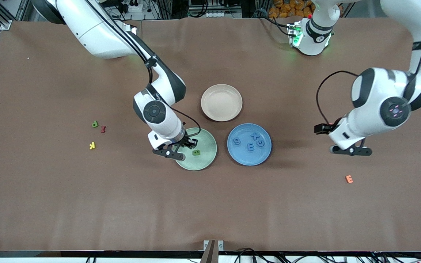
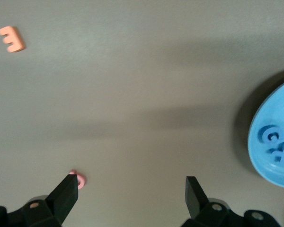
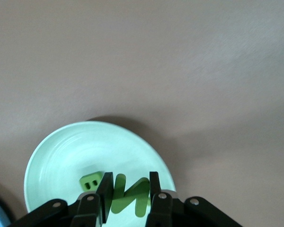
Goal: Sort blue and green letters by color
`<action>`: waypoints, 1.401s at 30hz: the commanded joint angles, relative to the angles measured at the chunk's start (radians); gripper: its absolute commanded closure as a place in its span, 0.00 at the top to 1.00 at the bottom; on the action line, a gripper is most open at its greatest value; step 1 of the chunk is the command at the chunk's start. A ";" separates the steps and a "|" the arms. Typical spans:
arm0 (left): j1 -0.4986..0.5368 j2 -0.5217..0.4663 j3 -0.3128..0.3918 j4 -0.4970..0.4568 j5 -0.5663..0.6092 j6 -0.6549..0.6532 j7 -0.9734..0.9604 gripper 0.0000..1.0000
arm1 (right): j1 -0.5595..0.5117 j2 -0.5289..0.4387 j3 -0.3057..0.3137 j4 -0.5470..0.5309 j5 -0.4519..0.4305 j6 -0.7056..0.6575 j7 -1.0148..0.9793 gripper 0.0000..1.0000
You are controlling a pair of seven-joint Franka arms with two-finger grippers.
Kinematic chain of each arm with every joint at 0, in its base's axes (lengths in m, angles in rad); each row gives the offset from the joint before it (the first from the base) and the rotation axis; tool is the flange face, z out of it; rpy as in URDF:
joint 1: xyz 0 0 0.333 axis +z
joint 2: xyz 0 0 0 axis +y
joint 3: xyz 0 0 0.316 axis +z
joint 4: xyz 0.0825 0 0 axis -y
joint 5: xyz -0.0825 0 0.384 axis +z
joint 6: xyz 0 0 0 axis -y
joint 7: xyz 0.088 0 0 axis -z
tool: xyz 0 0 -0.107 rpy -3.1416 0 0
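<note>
Front view: three plates are sitting mid-table. The beige plate is lying empty, farthest from the camera. The blue plate is holding four blue letters. The green plate is holding one green B and another green letter, mostly hidden. The right gripper is hovering over the green plate, jaws clamped on a green N. The left gripper is waiting over bare table toward the left arm's end, jaws apart. Loose on the cloth: one orange E, one pink letter, and one green P, one red letter and one yellow K toward the right arm's end.
</note>
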 commanded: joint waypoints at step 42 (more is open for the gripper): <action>-0.041 -0.373 0.138 0.196 -0.044 -0.371 0.073 1.00 | -0.503 -0.280 -0.002 -0.346 -0.060 -0.099 -0.595 1.00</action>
